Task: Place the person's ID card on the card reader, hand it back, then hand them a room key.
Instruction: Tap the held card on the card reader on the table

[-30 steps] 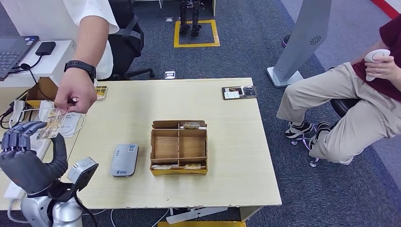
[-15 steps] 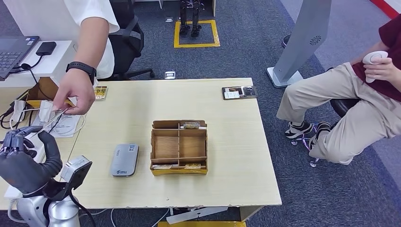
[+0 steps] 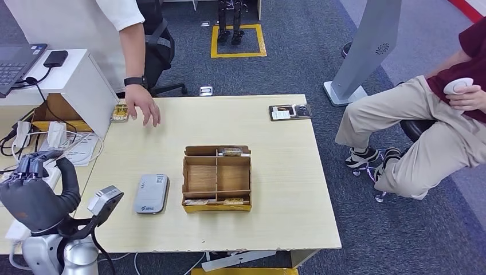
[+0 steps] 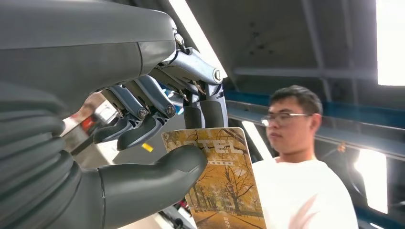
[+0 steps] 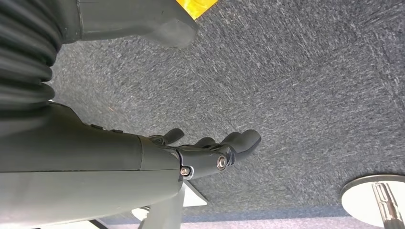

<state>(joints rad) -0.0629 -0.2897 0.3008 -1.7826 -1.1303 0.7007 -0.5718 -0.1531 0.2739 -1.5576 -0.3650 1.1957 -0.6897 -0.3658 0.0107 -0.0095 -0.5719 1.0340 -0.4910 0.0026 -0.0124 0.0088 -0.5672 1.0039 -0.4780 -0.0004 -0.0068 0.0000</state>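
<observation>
left robot hand (image 4: 157, 143) now pinching card (image 4: 222, 183), person's hand (image 3: 143, 109) withdrawn

Wooden tray (image 3: 216, 179) beside grey box.

The head view looks forward and down over the table (image 3: 269, 132) from high up, the left wrist view looks upward from close behind the left hand (image 4: 157, 138) toward the person (image 4: 296, 157) also standing at the table's far side, and the right wrist view faces carpet.
</observation>
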